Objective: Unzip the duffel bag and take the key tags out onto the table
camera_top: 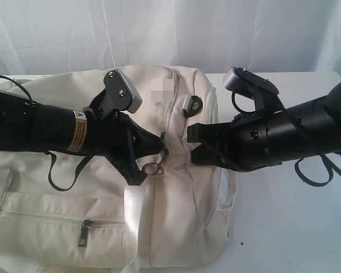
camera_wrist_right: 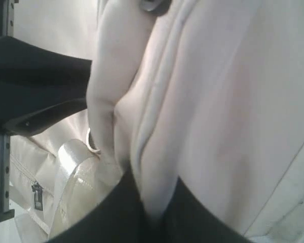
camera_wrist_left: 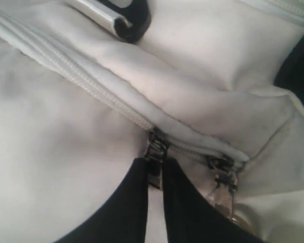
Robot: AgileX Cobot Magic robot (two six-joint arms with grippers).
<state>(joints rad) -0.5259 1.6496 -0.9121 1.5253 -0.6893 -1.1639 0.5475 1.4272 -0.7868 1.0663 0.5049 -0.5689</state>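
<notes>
The cream-white duffel bag [camera_top: 176, 216] lies on the white table [camera_top: 284, 227], its main zip [camera_wrist_left: 81, 76] running across the top and still closed. My left gripper [camera_top: 158, 143] [camera_wrist_left: 155, 164] is closing on the metal pull of one zip slider [camera_wrist_left: 156, 148]. A second slider [camera_wrist_left: 220, 169], with a metal ring [camera_top: 152, 168] on it, sits right beside it. From the other side, my right gripper [camera_top: 194, 142] [camera_wrist_right: 154, 187] is shut on a raised fold of bag fabric [camera_wrist_right: 159, 152] next to the zip. The key tags are hidden.
A front pocket with its own zip pull [camera_top: 85, 233] faces the near edge. A shiny webbing handle [camera_top: 133, 210] [camera_wrist_right: 71, 167] drapes over the bag. A black strap clip [camera_top: 192, 103] [camera_wrist_left: 129, 23] lies on the bag's top. A white curtain hangs behind.
</notes>
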